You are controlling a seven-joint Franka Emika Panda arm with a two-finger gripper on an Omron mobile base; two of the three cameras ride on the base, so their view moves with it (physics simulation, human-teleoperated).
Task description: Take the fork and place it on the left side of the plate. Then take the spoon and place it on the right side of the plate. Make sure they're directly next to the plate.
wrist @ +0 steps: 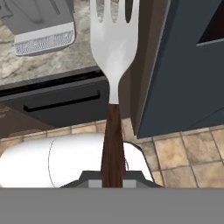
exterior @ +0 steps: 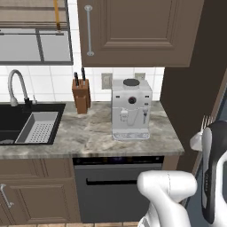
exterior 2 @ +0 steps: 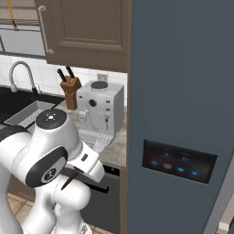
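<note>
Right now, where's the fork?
The fork is held in the claw, handle down and tines pointing away in the hand view, out in front of the dishwasher and off the counter.

White coffee machine (exterior: 131, 109) stood on marble counter (exterior: 88, 137), knife block (exterior: 81, 95) just beside, black sink (exterior: 26, 122) at left, dishwasher (exterior: 117, 186) below

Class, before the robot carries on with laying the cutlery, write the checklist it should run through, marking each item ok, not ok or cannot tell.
1. Fork held in the claw: ok, handle clamped.
2. Tines pointing away from the hand: ok.
3. Plate in sight: not ok.
4. Spoon located: not ok.
5. Fork clear of the coffee machine and fridge: ok.
6. Fork placed left of the plate: not ok.
</note>
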